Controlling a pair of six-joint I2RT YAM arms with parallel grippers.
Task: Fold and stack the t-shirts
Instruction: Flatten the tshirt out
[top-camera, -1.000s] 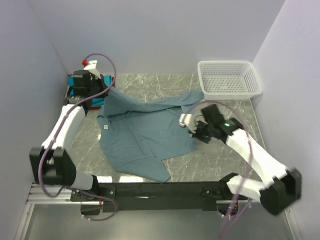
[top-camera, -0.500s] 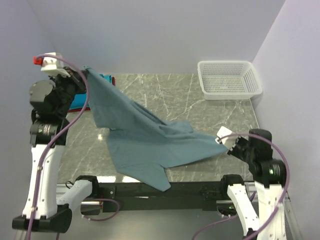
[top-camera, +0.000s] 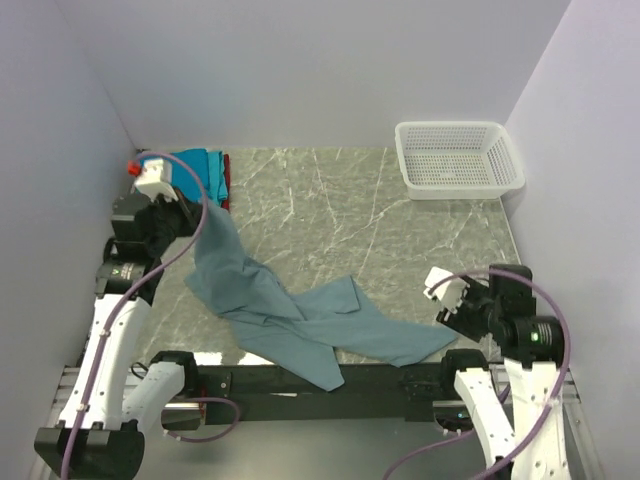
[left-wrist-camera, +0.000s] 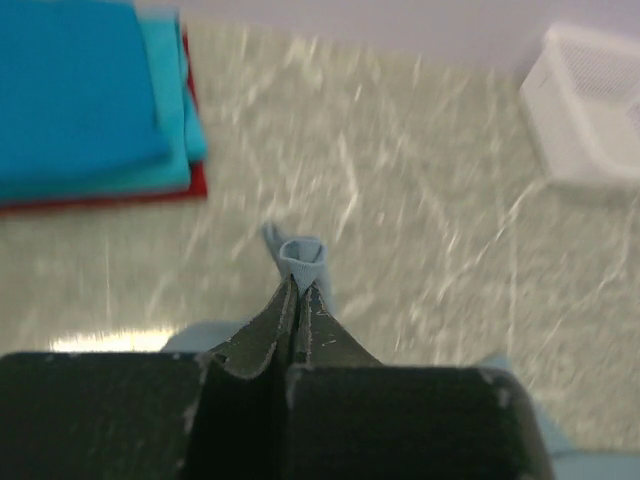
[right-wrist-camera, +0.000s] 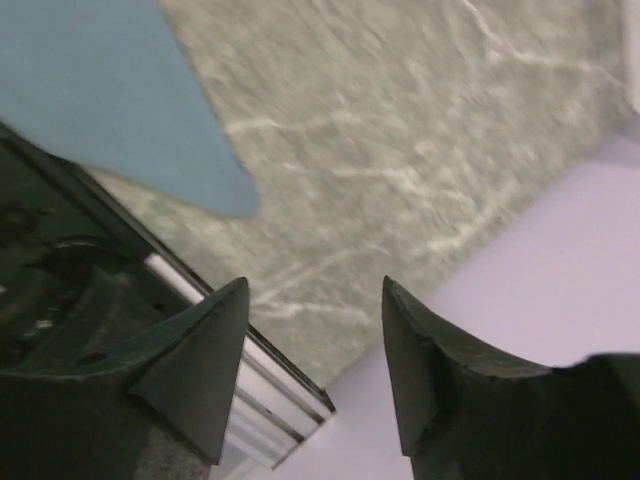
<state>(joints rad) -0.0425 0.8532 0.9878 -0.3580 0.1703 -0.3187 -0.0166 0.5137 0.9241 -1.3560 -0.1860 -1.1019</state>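
Grey-blue t-shirt (top-camera: 300, 325) lies crumpled across the lower middle of the top view. One corner droops over the near edge of the table (top-camera: 350, 210) toward the black rail (top-camera: 330, 385), and a long flap runs out to the lower right. From that heap a twisted band of cloth climbs to the left, up to my left gripper (top-camera: 188, 205).

My left jaws are pressed together on a small fold of the shirt. In the left wrist view the pinched bit pokes out just past the fingertips as a little curled loop.

My right gripper (top-camera: 447, 293) hangs at the lower right of the top view, apart from the cloth, just beyond the tip of that right flap. Its jaws are spread wide with nothing between them. In the right wrist view the gap shows bare marble, the table's metal edge and the right wall (top-camera: 590, 200), with the shirt off at the upper left.

Farther back, bare marble fills the centre of the top view. The folded stack sits at the upper left against the left wall: bright blue t-shirt (left-wrist-camera: 70, 90) on top, teal t-shirt (left-wrist-camera: 170, 150) under it, red t-shirt (left-wrist-camera: 100, 195) at the bottom. The white mesh basket (top-camera: 460, 160) sits at the upper right, close to the right wall, well apart from the shirt.
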